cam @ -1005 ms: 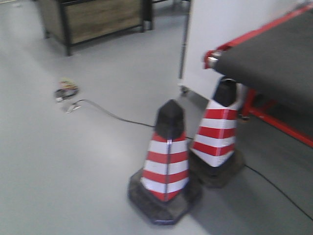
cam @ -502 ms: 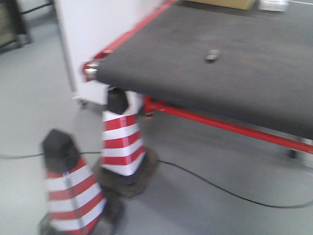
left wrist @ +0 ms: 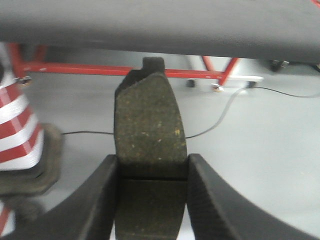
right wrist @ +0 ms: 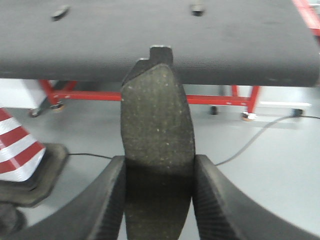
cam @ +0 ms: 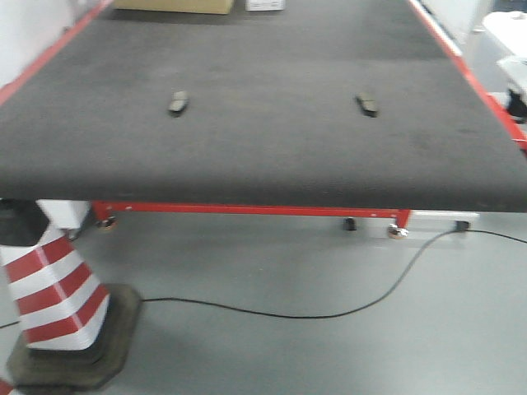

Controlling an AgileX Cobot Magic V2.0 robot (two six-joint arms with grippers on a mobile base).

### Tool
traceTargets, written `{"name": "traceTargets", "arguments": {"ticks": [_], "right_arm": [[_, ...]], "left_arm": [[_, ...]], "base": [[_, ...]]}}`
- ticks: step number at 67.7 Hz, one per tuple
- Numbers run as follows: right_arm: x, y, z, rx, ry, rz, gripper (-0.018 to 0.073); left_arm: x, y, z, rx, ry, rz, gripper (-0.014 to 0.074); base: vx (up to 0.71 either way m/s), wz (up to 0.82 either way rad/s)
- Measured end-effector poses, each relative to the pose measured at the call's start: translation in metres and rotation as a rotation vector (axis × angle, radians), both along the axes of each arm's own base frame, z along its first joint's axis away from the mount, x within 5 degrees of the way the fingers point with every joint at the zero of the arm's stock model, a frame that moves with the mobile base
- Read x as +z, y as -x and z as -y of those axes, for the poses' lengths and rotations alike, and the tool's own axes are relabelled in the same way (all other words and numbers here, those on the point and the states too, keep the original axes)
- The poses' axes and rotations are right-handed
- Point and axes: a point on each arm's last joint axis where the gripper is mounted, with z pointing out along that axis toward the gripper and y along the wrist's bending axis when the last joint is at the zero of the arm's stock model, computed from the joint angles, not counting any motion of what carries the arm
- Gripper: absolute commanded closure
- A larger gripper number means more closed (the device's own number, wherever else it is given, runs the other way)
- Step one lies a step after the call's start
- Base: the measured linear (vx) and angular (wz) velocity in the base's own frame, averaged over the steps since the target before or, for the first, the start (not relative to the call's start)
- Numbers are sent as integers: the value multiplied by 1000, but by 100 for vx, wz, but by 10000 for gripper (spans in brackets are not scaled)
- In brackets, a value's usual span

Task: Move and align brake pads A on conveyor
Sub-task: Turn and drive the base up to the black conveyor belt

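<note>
Brake pads A: two lie on the conveyor point(cam: 263, 123), each claw grips another upright.

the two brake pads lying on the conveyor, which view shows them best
The exterior front-facing view: both lie in full on the conveyor, left pad and right pad, well apart. The right wrist view shows them only as small blurred shapes at the top edge. The left wrist view shows neither.

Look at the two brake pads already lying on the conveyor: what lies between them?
Nothing: in the front-facing view, only bare conveyor belt separates the left pad from the right pad.
</note>
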Motion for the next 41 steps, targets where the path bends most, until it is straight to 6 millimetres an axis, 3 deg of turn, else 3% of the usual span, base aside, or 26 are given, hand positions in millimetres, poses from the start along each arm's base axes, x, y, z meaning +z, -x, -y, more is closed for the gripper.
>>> {"name": "traceTargets", "arguments": {"ticks": [18, 41], "right_arm": [[0, 0, 0, 0, 0, 0, 564], [0, 0, 0, 0, 0, 0, 564]], "left_arm": [[0, 0, 0, 0, 0, 0, 603], [0, 0, 0, 0, 0, 0, 603]], "base": [[7, -27], [14, -6]]}}
